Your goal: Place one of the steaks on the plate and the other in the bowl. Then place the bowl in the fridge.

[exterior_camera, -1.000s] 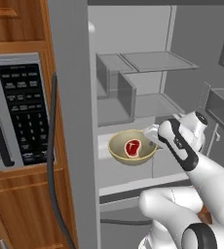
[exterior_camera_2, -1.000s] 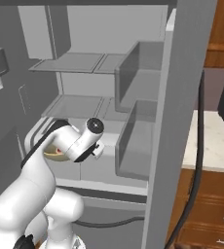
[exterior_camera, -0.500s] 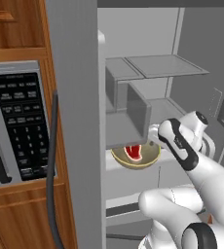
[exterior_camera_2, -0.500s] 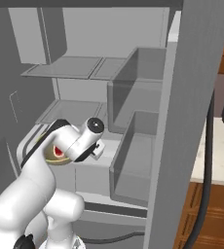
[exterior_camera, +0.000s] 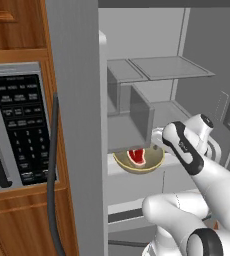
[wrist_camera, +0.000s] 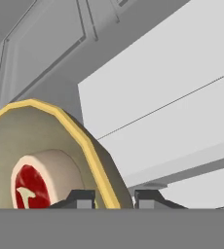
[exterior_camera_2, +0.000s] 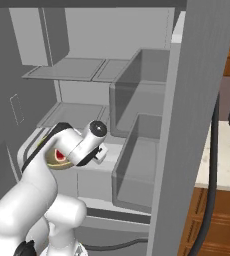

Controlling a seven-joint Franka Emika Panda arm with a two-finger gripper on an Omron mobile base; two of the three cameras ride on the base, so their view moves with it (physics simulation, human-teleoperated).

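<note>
- While the claw is clamping the rim of the bowl, a steak is lying inside it.
- The bowl is held in front of the fridge.

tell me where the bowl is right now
The bowl with a steak in it is held in front of the open fridge, centre of the left base view, its rim between the gripper fingers.

Steak in bowl, held in front of fridge.

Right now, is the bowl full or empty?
Not empty: the bowl holds one steak, red meat with a pale fat rim, lying inside it. The hand view shows the same.
</note>
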